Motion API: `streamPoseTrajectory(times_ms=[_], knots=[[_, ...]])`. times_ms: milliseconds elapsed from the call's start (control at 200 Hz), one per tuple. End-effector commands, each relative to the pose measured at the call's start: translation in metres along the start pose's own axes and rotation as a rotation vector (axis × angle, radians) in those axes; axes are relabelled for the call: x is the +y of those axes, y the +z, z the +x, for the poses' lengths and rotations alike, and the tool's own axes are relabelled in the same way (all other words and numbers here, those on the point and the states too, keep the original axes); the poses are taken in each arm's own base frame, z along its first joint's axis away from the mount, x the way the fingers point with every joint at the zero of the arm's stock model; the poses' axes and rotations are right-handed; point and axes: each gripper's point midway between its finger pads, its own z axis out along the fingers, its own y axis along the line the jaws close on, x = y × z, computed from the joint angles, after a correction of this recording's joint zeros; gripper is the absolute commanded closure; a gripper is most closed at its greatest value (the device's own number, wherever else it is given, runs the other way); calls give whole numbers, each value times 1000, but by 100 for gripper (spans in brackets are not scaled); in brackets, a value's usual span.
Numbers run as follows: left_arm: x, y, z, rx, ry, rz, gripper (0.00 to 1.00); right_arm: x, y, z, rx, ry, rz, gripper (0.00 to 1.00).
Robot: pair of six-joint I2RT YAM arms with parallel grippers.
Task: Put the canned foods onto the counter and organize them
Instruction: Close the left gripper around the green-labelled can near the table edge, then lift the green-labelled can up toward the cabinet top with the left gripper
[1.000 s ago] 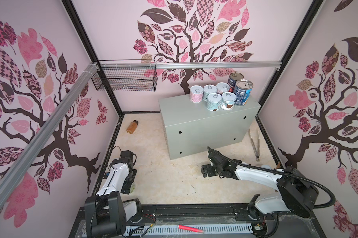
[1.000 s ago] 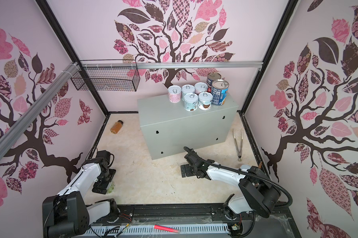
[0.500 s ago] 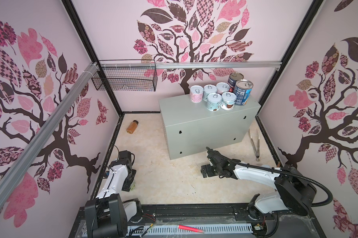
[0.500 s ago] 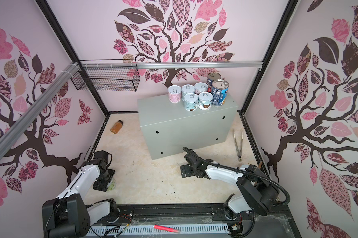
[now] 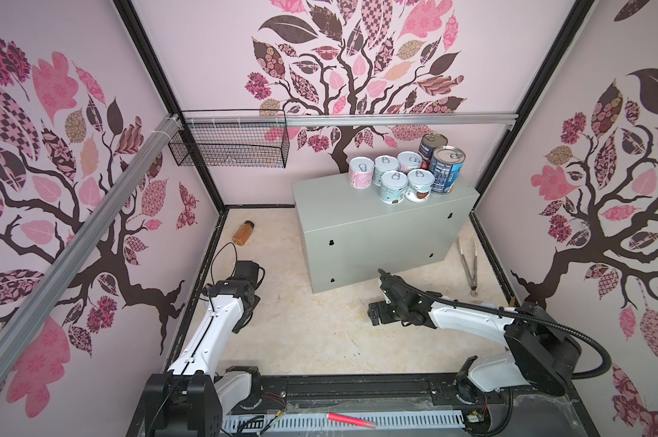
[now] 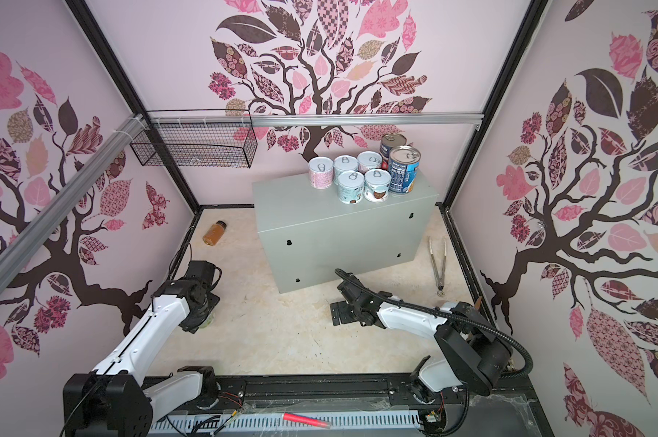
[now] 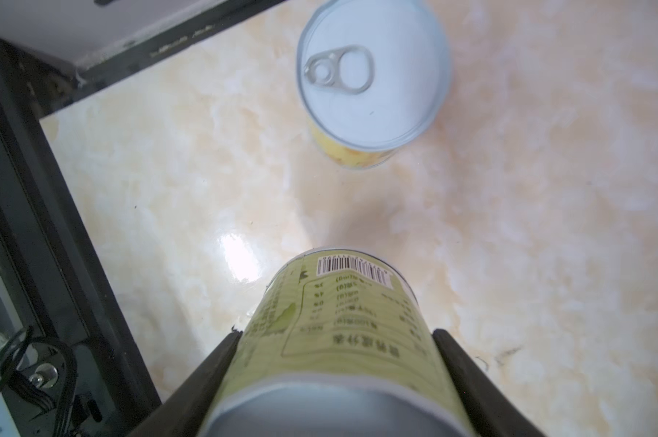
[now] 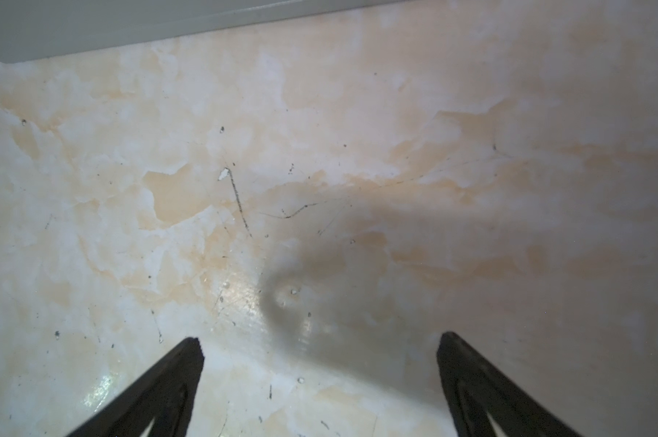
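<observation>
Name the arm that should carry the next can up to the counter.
Left. The left gripper is closed on the green-labelled can, with the yellow-labelled can standing just beyond it. The right gripper is open and empty over bare floor.

An amber bottle [image 5: 243, 232] lies far left on the marbled floor [image 5: 312, 333], metal tongs [image 5: 470, 278] at right, a wire basket [image 5: 229, 151] hanging above.

Marbled cream floor [image 5: 320, 333] carries grey counter [image 5: 376, 242], amber bottle [image 5: 243, 232], tongs [image 5: 470, 279], yellow-label can [image 7: 373, 75].
</observation>
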Motion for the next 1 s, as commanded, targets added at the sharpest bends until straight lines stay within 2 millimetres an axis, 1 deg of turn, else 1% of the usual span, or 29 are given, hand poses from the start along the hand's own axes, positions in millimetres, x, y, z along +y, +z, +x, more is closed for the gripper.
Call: streamPoseTrajectory(times_ms=[0,125,215,300,410,490,660,750,840,940,995], knots=[[-9,-21,-23,-83,63,40,51,4,-4,-3,-20,-17,-16,0],[-23,-36,-35,-110,158,71,51,3,-7,-3,-33,-14,-21,0],[-41,-44,-41,-114,256,127,50,2,-9,-2,-40,-14,-23,0],[-52,-51,-45,-113,332,157,49,1,-9,0,-41,-12,-26,0],[-69,-62,-45,-99,388,234,49,0,-10,3,-41,-6,-28,0],[-79,-71,-53,-135,406,278,49,0,-11,4,-41,-6,-32,0],[-107,-109,-70,-202,437,445,49,-3,-13,8,-42,-10,-31,0],[-123,-131,-74,-212,469,539,49,-3,-15,9,-42,-13,-32,0],[-135,-150,-79,-211,506,597,50,-4,-17,10,-47,-16,-34,0],[-143,-172,-89,-212,539,618,53,-4,-19,10,-49,-19,-38,0],[-150,-190,-96,-217,561,648,54,-3,-19,11,-47,-21,-43,0]])
